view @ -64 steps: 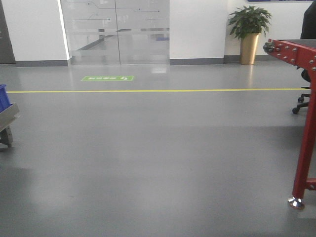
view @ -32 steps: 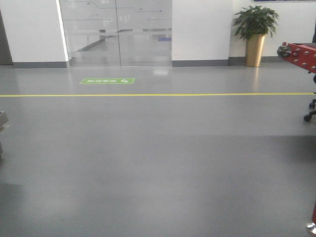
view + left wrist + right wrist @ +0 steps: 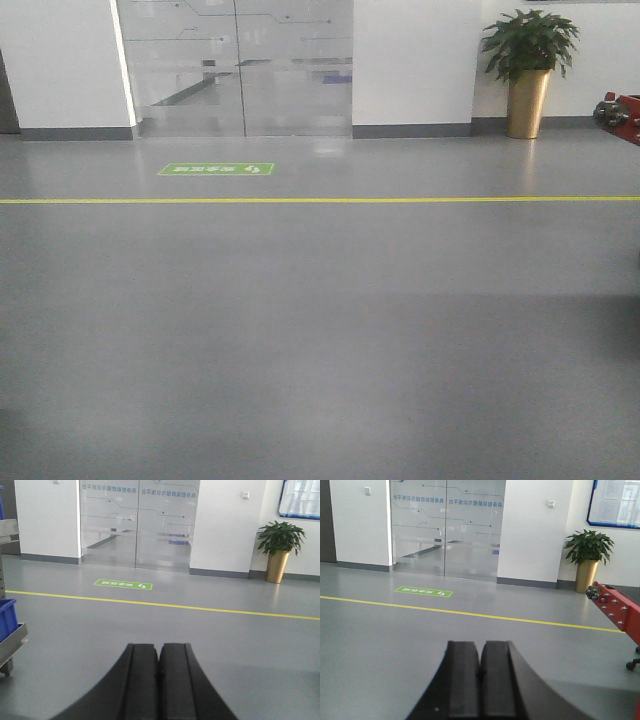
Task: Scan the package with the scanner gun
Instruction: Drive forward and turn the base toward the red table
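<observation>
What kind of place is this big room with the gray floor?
Probably a hall in an office or factory building, not a home. A yellow line runs across the floor, a green floor sign lies before frosted glass doors, and a potted plant stands by the white wall.

Floor [image 3: 320, 330] smooth grey, semi-gloss with faint reflections; glass doors [image 3: 235, 65] clear with frosted bands; planter [image 3: 527, 103] glossy gold, metallic look; frame [image 3: 617, 611] red-painted metal, bright bolts; left gripper [image 3: 159, 655] and right gripper [image 3: 480, 652] matt black, smooth; bin [image 3: 7, 620] blue plastic.
</observation>
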You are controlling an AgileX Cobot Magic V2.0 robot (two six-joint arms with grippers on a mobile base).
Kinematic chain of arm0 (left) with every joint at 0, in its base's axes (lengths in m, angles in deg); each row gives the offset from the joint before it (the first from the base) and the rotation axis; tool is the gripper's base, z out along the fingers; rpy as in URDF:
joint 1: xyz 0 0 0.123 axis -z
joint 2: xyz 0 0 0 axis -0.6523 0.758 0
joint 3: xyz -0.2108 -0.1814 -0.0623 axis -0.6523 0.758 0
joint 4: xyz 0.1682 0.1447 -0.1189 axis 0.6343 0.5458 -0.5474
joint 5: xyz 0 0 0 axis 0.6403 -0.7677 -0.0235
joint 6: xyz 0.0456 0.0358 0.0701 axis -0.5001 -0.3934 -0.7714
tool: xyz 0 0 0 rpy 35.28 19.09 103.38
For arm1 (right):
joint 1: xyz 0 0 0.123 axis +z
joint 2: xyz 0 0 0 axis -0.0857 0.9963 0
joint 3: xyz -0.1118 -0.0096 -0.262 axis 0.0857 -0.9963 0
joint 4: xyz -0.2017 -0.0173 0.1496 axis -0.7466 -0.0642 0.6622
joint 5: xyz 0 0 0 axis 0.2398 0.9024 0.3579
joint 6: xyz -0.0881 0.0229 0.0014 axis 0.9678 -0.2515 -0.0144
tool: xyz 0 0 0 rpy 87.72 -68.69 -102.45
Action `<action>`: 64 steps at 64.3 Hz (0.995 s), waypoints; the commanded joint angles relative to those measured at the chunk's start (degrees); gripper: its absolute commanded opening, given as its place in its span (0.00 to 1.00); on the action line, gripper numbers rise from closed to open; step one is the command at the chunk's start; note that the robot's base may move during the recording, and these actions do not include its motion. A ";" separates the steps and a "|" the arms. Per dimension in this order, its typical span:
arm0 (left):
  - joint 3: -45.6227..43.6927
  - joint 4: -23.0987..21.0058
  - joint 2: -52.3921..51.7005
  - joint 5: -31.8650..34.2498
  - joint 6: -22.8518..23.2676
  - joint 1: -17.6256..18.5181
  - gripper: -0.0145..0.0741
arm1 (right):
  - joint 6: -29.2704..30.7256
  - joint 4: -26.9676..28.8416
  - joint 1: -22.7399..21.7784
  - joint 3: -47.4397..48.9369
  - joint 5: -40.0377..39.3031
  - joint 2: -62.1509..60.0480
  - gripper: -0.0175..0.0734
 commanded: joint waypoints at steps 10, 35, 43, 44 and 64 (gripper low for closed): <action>-0.07 -0.07 -0.18 1.11 0.41 0.12 0.04 | 0.45 -0.40 0.13 -0.03 -1.13 -0.23 0.02; -0.07 -0.07 -0.18 1.11 0.41 0.12 0.04 | 0.45 -0.40 0.13 -0.03 -1.13 -0.23 0.02; -0.07 -0.07 -0.18 1.11 0.41 0.12 0.04 | 0.45 -0.40 0.13 -0.03 -1.13 -0.23 0.02; -0.07 -0.07 -0.18 1.11 0.41 0.12 0.04 | 0.45 -0.40 0.13 -0.03 -1.13 -0.23 0.02; -0.07 -0.07 -0.18 1.11 0.41 0.12 0.04 | 0.45 -0.40 0.13 -0.03 -1.13 -0.23 0.02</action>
